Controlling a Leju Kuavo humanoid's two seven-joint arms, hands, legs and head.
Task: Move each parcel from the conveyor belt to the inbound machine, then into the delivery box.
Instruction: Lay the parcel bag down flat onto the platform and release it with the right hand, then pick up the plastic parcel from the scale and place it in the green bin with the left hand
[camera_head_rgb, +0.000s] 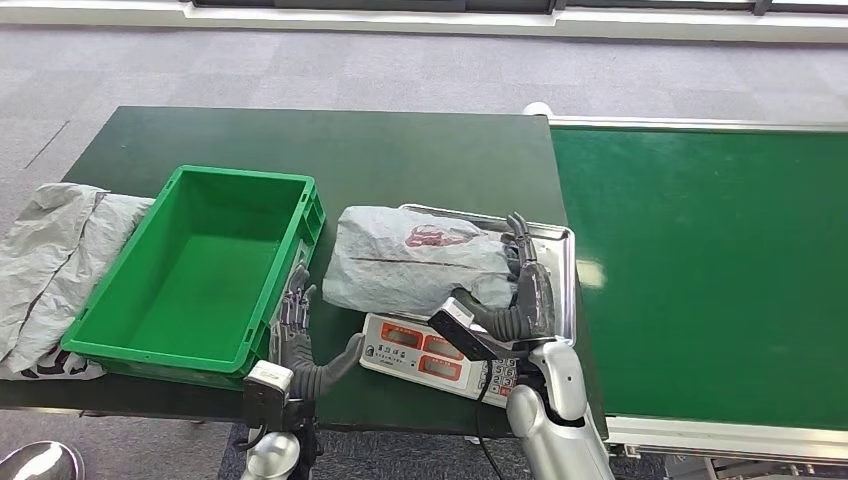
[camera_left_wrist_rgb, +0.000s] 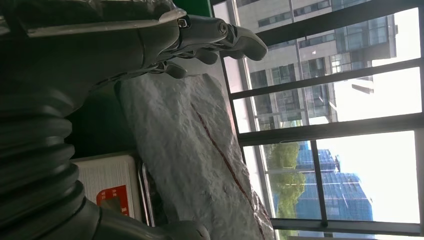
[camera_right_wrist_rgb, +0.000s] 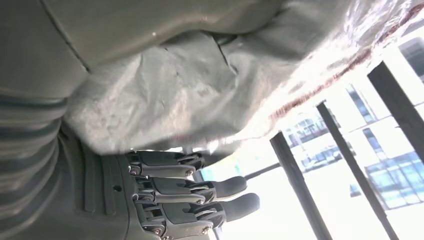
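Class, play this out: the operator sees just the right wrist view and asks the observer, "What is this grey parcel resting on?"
Observer: The parcel lies on the scale's steel tray.
Operator: Where's the box?
Observer: The green box stands just left of the parcel, with nothing in it.
Operator: And the left hand?
Observer: The left hand is open, between box and parcel.

Even daylight fills the head view, while bright windows (camera_left_wrist_rgb: 330, 125) glare, overexposed, in both wrist views.
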